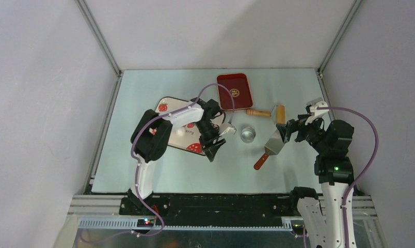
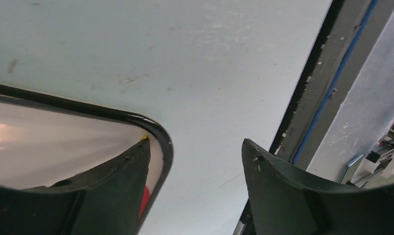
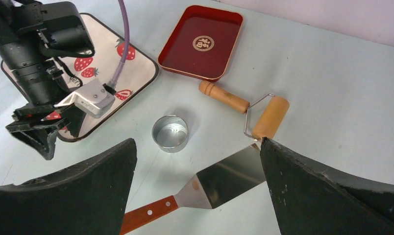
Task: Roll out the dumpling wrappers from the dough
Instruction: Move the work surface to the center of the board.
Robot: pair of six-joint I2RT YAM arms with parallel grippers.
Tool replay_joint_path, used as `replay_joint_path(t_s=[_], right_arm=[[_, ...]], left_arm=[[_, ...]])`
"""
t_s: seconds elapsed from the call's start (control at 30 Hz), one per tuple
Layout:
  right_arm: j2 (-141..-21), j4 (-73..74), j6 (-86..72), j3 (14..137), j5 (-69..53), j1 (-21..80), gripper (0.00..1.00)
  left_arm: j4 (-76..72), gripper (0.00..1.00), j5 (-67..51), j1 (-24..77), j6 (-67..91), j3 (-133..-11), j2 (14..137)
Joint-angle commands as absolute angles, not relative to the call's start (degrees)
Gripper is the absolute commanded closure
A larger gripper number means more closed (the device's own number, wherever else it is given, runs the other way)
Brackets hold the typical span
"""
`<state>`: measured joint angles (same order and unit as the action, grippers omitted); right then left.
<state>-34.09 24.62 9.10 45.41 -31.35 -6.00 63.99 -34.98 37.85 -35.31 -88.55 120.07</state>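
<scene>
No dough or dumpling wrappers show in any view. My left gripper (image 1: pixel 214 150) (image 2: pixel 195 142) is open with nothing between its fingers. It hangs low at the near right corner of the strawberry-print tray (image 1: pixel 179 137) (image 2: pixel 160 134): one finger is over the tray's corner, the other over bare table. My right gripper (image 1: pixel 284 133) (image 3: pixel 197 142) is wide open and holds nothing. It hovers above the blade of a metal spatula (image 1: pixel 274 143) (image 3: pixel 234 174). A wooden roller (image 1: pixel 280 112) (image 3: pixel 271 117) lies just beyond that blade.
A red tray (image 1: pixel 235 90) (image 3: pixel 202 41) sits at the back centre. A small silvery round cup (image 1: pixel 248 134) (image 3: pixel 170 133) stands between the two grippers. The spatula's wooden handle (image 3: pixel 146 213) points toward the near edge. The table's dark front rail (image 2: pixel 307 98) runs close behind the left gripper.
</scene>
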Motion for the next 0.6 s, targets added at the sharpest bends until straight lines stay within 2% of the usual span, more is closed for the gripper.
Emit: replay_joint_path(t_s=[0.0, 0.07, 0.23, 0.3, 0.57], right_arm=[[-33.6, 22.7, 9.9, 45.4, -31.8, -5.8, 0.0], [-33.6, 22.7, 10.0, 45.4, -31.9, -5.8, 0.0], [-33.5, 22.8, 10.0, 45.4, -32.0, -5.7, 0.0], [-33.4, 22.8, 10.0, 45.4, -32.0, -5.6, 0.0], [-33.0, 22.8, 10.2, 45.4, -31.9, -5.1, 0.0]], left_arm=[[58.4, 0.28, -40.3, 40.2, -30.3, -86.2, 111.1], [56.8, 0.27, -40.5, 40.8, -28.9, -85.9, 108.7], [53.2, 0.1, -37.5, 37.9, -25.8, -86.5, 99.6], [51.9, 0.07, -35.7, 34.2, -23.9, -86.6, 96.5], [50.4, 0.11, -24.5, 10.7, -16.2, -88.4, 95.2]])
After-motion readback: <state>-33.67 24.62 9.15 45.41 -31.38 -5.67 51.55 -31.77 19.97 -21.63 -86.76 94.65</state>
